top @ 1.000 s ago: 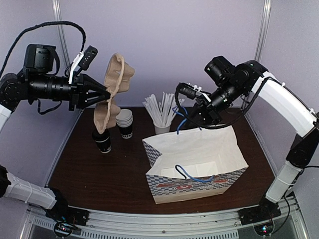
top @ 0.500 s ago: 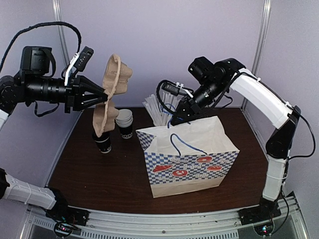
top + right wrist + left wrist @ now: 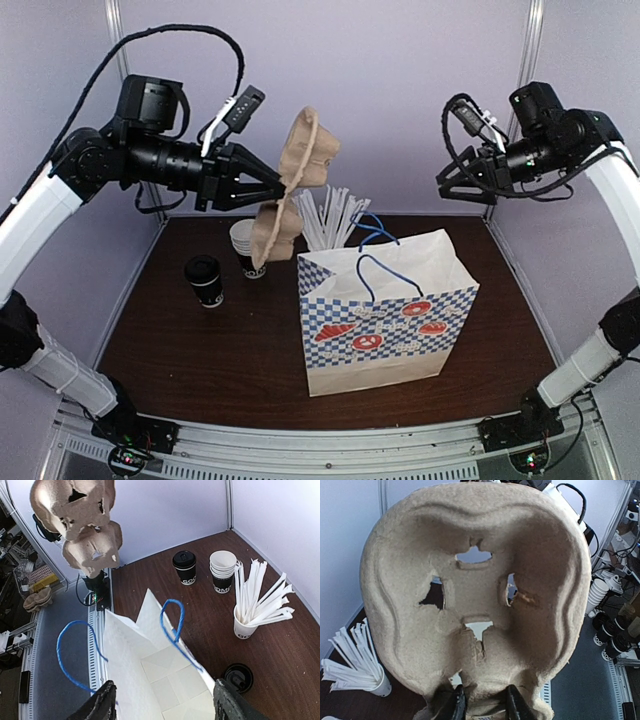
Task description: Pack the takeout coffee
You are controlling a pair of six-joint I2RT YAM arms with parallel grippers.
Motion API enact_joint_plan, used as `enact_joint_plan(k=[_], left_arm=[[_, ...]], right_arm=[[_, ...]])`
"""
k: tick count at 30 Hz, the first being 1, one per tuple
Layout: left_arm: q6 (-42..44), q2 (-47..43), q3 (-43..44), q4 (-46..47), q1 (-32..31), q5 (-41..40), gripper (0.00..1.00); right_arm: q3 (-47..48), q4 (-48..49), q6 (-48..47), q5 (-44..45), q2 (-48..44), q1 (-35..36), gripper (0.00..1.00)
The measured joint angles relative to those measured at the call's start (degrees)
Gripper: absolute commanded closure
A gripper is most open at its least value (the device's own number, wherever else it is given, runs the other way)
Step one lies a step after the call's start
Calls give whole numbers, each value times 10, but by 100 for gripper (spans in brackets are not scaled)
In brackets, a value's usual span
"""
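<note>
since a second ago the paper bag [image 3: 385, 330] has gone from tilting forward to standing upright, and the right gripper [image 3: 443, 188] has left its blue handle [image 3: 372, 268] and risen, fingers spread. left of the bag, apart, the takeout coffee [image 3: 204, 279] stands lidded on the table [image 3: 180, 350]. behind are a stack of cups [image 3: 247, 243] and a white cup [image 3: 245, 628] holding straws [image 3: 262, 595]. above, the left gripper [image 3: 278, 188] pinches a pulp cup carrier [image 3: 300, 170].
</note>
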Motion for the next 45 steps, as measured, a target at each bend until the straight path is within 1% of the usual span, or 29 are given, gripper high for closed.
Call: enact_joint_plan(k=[5, 10, 17, 20, 23, 27, 33, 38, 45], left_arm=[[4, 86, 67, 20, -39, 19, 73], [14, 165, 143, 37, -58, 28, 73], [26, 274, 227, 61, -63, 31, 73], [27, 306, 247, 65, -72, 33, 73], [31, 322, 249, 65, -96, 33, 73], [36, 329, 249, 63, -125, 36, 73], [60, 346, 252, 42, -146, 27, 74], [89, 360, 250, 9, -157, -8, 74], [125, 344, 250, -17, -159, -73, 74]], right_arm=[[-131, 23, -2, -19, -99, -27, 35], [-228, 72, 16, -20, -151, -54, 36], [-257, 120, 37, -24, -178, -73, 37], [-267, 134, 42, -24, -185, -80, 38], [-280, 156, 64, -13, -188, -92, 39], [-285, 190, 101, 35, -188, -125, 39], [-301, 235, 142, 73, -188, -158, 38], [-307, 248, 154, 77, -187, -160, 38], [-316, 256, 157, 77, -187, -162, 38]])
